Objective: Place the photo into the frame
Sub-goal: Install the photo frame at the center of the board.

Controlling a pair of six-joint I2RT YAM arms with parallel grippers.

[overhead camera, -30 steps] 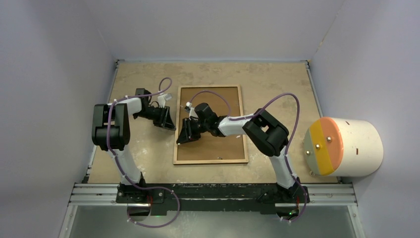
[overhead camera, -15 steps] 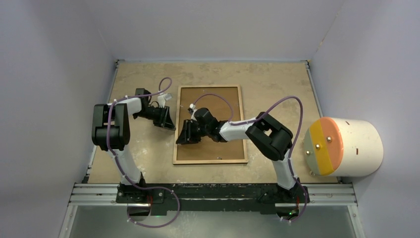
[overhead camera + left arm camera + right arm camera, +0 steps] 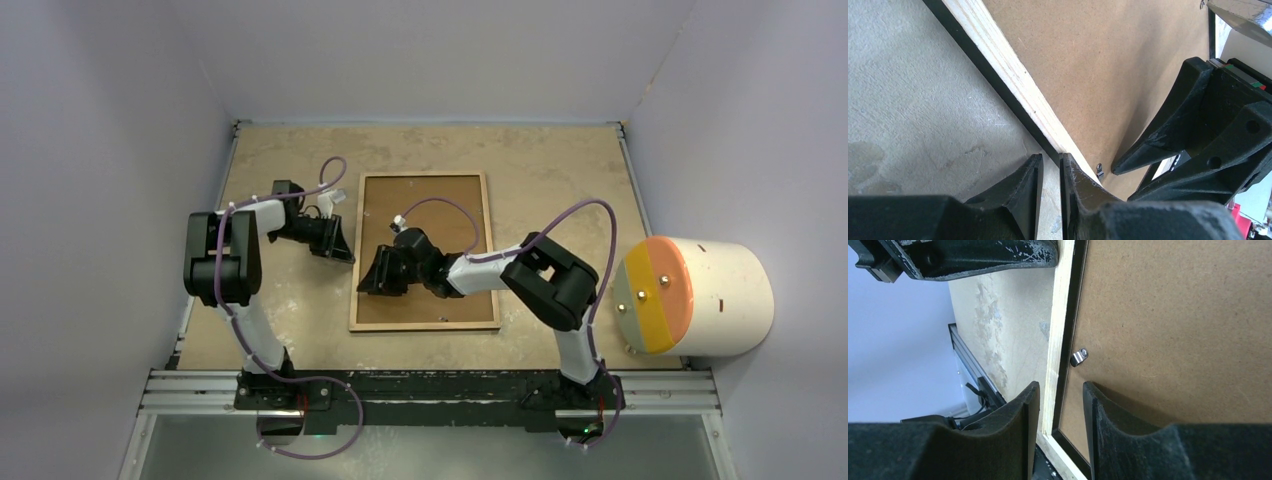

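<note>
Right gripper [image 3: 1061,390]: jaws parted, empty, over the left rim of the large wood-backed rectangular frame [image 3: 1062,300], which lies face-down between the arms (photo not visible). Left gripper [image 3: 1050,162]: jaws nearly together, empty, at the same rim. The likely step is to nudge the small metal tab [image 3: 1078,357] sideways, gently. Only the wrist views show it.

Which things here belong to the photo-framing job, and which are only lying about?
Job:
frame
backing board
metal clip
left gripper
right gripper

Lying about:
white drum with an orange and yellow end, far right
</note>
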